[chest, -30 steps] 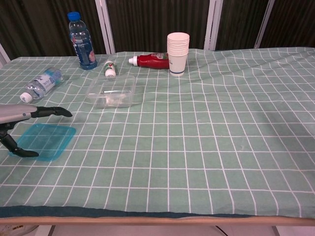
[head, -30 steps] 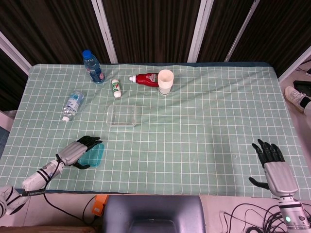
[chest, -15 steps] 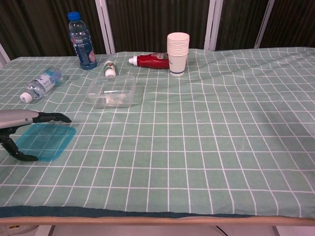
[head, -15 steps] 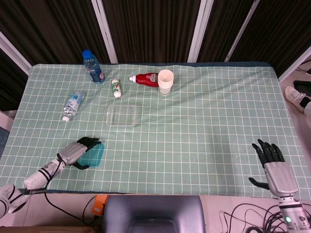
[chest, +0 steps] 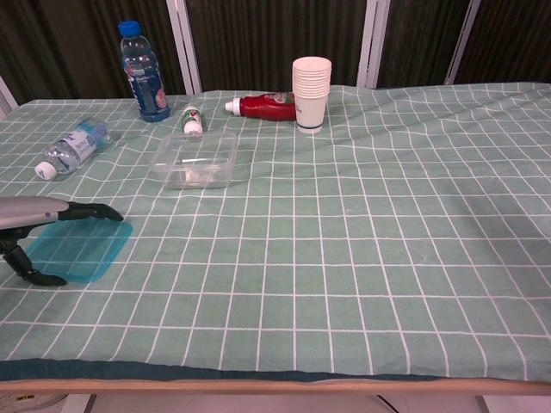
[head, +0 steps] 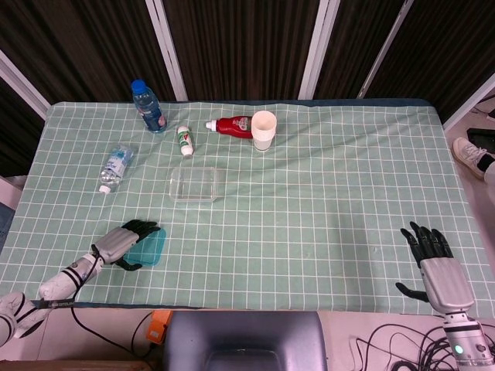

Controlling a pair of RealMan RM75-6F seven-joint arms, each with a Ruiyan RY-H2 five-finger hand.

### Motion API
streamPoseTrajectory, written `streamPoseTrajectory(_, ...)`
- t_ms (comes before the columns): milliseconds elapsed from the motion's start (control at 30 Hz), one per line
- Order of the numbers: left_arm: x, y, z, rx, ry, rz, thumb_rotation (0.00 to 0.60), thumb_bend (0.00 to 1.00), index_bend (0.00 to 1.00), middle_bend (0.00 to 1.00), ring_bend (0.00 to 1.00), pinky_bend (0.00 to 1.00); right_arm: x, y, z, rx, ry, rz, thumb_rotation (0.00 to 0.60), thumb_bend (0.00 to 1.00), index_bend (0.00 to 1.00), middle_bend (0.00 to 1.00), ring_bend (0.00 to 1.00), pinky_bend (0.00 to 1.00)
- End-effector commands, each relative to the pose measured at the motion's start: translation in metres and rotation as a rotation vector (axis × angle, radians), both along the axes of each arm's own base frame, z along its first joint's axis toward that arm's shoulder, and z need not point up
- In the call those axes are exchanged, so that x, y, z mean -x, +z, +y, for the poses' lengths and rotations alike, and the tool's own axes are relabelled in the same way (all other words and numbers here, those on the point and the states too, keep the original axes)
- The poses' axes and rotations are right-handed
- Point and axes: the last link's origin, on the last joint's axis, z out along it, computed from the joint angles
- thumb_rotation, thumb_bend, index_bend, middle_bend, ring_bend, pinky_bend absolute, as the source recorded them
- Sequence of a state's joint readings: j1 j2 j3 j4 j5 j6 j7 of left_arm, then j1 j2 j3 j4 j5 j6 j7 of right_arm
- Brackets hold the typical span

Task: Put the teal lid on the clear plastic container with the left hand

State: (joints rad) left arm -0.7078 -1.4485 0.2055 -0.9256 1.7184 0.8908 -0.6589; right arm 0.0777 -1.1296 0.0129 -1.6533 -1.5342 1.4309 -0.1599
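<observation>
The teal lid (head: 150, 250) (chest: 79, 251) lies flat on the green checked cloth near the front left edge. My left hand (head: 124, 241) (chest: 34, 225) hovers low over its left part, with fingers (chest: 90, 211) stretched along the far edge and the thumb (chest: 30, 274) at the near edge; I see no firm grip. The clear plastic container (head: 193, 185) (chest: 195, 160) stands open and empty, further back and to the right of the lid. My right hand (head: 430, 255) hovers above the front right of the table, fingers spread, holding nothing.
A blue-capped bottle (head: 147, 106) (chest: 139, 71) stands at the back left. A clear bottle (head: 114, 167) (chest: 73, 146) lies left of the container. Behind the container are a small white bottle (head: 184, 140), a red sauce bottle (head: 234, 125) and stacked paper cups (head: 264, 130) (chest: 312, 93).
My left hand has sunk lower over the lid and drawn slightly back toward the left front. The lid, the container and the right hand look unmoved.
</observation>
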Motion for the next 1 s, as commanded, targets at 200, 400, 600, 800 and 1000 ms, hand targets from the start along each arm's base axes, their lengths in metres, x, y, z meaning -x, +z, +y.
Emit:
streamPoseTrajectory(200,0.0,-0.001,0.001,0.011,0.013,0.02,0.6,0.2,0.0,0.0,0.0,0.0,0.0,0.0,0.0,0.0,0.0,-0.001,0.6,0.12,0.0,0.0,0.0,0.0)
streamPoseTrajectory(400,0.003,-0.001,0.0,0.003,0.018,0.033,0.6,0.21,0.0,0.19,0.1,0.04,0.0,0.0,0.0,0.0,0.0,-0.001,0.6,0.12,0.0,0.0,0.0,0.0)
streamPoseTrajectory(600,0.005,0.0,0.0,-0.026,0.018,0.029,0.6,0.22,0.0,0.44,0.33,0.32,0.0,0.0,0.001,-0.002,0.002,-0.002,0.6,0.12,0.0,0.0,0.0,0.0)
streamPoseTrajectory(800,0.0,0.005,-0.001,-0.057,-0.003,-0.008,0.6,0.23,0.0,0.56,0.51,0.51,0.0,0.001,0.001,-0.001,0.003,-0.005,0.6,0.12,0.0,0.0,0.0,0.0)
streamPoseTrajectory(1000,-0.012,0.016,-0.001,-0.094,-0.04,-0.056,0.6,0.23,0.06,0.63,0.58,0.56,0.0,0.002,0.001,-0.002,0.004,-0.01,0.6,0.12,0.0,0.0,0.0,0.0)
